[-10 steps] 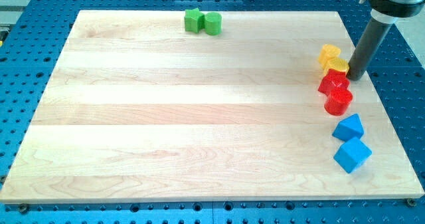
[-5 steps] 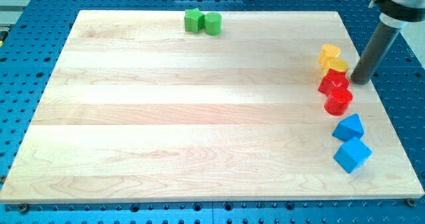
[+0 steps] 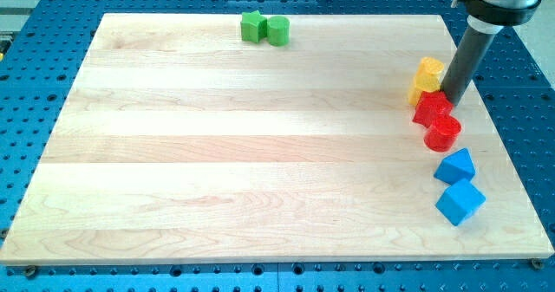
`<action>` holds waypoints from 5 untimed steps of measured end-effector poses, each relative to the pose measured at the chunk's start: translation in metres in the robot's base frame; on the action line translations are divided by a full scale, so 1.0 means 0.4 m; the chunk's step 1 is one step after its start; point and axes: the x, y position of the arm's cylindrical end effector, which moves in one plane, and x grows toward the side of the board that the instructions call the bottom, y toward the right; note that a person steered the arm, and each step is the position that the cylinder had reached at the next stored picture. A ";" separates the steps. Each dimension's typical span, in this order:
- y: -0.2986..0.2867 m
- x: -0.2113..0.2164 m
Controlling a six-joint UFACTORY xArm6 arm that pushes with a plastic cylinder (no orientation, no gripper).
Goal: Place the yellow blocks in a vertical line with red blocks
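Two yellow blocks sit at the board's right side: a yellow cube-like block [image 3: 428, 70] and a second yellow block [image 3: 420, 94] just below it, just left of my rod. Right under them a red star-shaped block [image 3: 430, 109] touches a red cylinder [image 3: 442, 133], so the four form a rough top-to-bottom column. My tip [image 3: 453, 100] stands at the right edge of the yellow blocks, touching the top of the red star-shaped block.
A blue triangular block [image 3: 455, 165] and a blue cube [image 3: 460, 202] lie below the red cylinder. A green star-shaped block [image 3: 252, 25] and a green cylinder [image 3: 277, 31] sit at the top edge. The wooden board [image 3: 260, 145] ends close to my tip on the right.
My tip swung out to the right, then came back left against the yellow blocks. The lower yellow block has shifted slightly left and is now just left of the rod.
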 end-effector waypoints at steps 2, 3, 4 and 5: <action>0.046 -0.099; 0.046 -0.134; 0.036 -0.172; 0.000 -0.196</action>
